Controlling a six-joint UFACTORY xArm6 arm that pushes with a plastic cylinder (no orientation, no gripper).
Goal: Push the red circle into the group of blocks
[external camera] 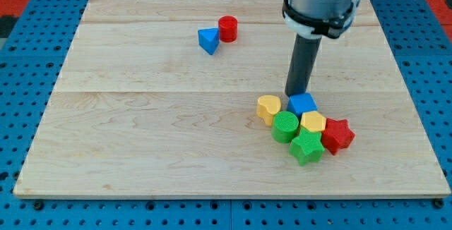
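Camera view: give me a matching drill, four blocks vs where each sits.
Things:
1. red circle
2. blue triangle
3. blue cube
4. red star

Places:
A. view's right end of the cluster
B. just below my tip, at the cluster's top
C. apart from the cluster, toward the view's top, right of its neighbour
D. just left of the red circle

Pairs: 1-C, 2-D, 3-B, 4-A

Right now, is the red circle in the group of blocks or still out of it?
Out. The red circle sits near the view's top beside the blue triangle, apart from the group, where my tip rests by the blue cube.
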